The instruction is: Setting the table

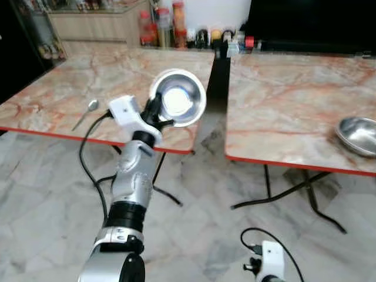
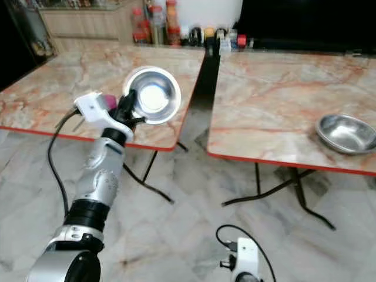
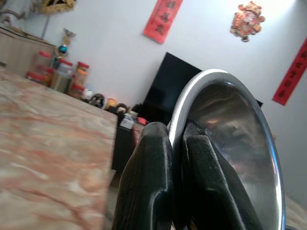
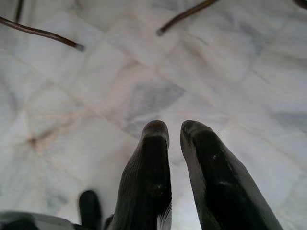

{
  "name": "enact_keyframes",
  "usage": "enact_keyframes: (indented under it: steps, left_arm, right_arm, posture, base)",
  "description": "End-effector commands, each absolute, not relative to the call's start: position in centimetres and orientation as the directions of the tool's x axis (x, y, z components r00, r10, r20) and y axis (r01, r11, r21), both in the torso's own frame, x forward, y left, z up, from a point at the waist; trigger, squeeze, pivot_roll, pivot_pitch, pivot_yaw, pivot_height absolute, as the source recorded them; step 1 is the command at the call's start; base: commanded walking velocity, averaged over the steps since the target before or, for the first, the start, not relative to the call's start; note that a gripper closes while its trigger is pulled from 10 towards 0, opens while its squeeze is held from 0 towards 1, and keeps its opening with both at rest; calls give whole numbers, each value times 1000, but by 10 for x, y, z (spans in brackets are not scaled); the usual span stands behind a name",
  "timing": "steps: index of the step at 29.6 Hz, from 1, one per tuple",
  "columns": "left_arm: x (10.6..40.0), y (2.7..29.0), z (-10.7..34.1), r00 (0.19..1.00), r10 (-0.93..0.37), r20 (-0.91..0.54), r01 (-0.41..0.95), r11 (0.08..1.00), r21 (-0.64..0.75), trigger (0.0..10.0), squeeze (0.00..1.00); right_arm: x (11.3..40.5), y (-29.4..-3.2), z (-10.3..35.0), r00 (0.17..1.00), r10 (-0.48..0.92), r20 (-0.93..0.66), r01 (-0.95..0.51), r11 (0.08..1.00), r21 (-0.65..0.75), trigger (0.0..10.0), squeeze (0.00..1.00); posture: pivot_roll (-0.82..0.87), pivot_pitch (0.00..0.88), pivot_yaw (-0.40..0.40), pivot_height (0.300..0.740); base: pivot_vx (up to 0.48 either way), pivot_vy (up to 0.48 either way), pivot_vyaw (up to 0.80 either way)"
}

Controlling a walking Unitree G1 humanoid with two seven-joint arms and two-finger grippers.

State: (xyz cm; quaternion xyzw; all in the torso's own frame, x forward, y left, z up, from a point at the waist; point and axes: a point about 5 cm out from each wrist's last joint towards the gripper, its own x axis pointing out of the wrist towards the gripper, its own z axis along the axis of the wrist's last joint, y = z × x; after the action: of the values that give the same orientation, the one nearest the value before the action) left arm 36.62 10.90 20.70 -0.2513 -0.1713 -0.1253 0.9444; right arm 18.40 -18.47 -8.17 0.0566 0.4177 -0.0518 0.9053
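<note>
Spoon: I see a spoon (image 1: pixel 86 111) lying on the left marble table (image 1: pixel 53 100), near its front red edge, well to the left of my raised arm.

Left table: marble top with a red rim; jars and bottles (image 1: pixel 164 26) stand crowded at its far end by the wall.

Left gripper: my left gripper (image 3: pixel 175 143) is raised over the front right part of the left table, and its two black fingers (image 3: pixel 148 177) are clamped on the rim of a steel bowl (image 1: pixel 178 98), one finger outside the wall and one inside.

Held bowl: it is tilted up on edge, its shiny hollow facing my head camera, off the tabletop and close to that table's right front corner. In the left wrist view the rim curves up past the fingers with a dark TV screen (image 3: pixel 168 86) and red wall hangings (image 3: pixel 163 17) behind it.

Gap: a dark gap separates the two tables.

Right table: a second marble table (image 1: pixel 282 111) of the same kind; a second steel bowl (image 1: pixel 358 135) sits upright on it near the front right edge.

Right gripper: my right gripper (image 4: pixel 175 132) hangs low over the marble floor (image 4: pixel 216 62), its fingers a little apart with nothing between them.
</note>
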Motion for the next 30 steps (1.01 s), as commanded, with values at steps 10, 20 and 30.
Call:
enact_keyframes:
  steps: [10,20,30]
  left_arm:
    - [366,115,206,918,-152,365,307,857,-414,10000,0]
    - [367,117,200,929,-148,338,292,856,-426,10000,0]
    - [368,117,202,928,-148,343,294,855,-426,10000,0]
  right_arm:
    - [186,-176,-82,643,-24,-765,129,989,77,10000,0]
    - [186,-177,-81,650,-27,-759,135,988,81,10000,0]
    - [188,-177,-81,651,-29,-758,137,987,80,10000,0]
  posture:
    - [19,0,-13,740]
    - [14,0,-12,740]
    - [16,0,-18,740]
  base:
    - [25,-376,0]
    - [0,0,0]
    - [298,0,-52]
